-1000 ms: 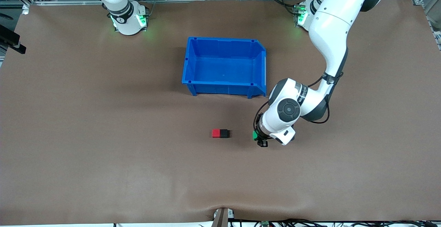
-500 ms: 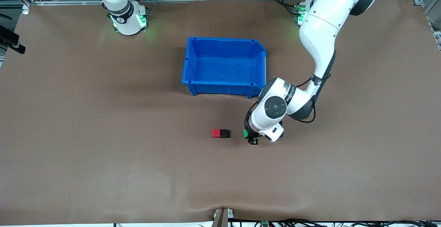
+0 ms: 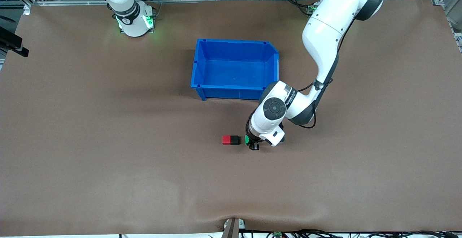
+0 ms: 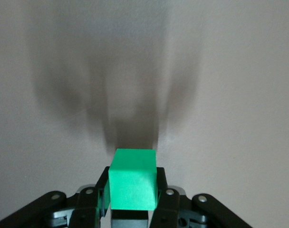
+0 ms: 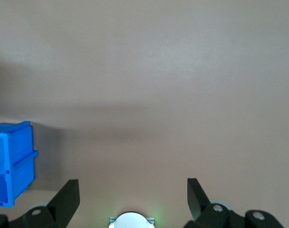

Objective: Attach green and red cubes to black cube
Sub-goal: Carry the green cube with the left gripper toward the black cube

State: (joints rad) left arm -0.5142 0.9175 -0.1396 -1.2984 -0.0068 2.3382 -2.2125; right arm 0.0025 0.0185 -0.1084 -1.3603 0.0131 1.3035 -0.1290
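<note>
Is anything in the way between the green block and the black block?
Nothing visible is. The left gripper holds the green cube right beside the black cube, on its bare face toward the left arm's end; only a narrow strip of table lies between.

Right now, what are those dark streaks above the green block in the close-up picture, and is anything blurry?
Left wrist view: the streaks are soft, overlapping shadows that the left gripper and the green cube throw on the table; the cube itself looks sharp. Front view: even lighting, with faint shadows beside the blue bin. Right wrist view: a broad dim shadow band on the table, no glare.
</note>
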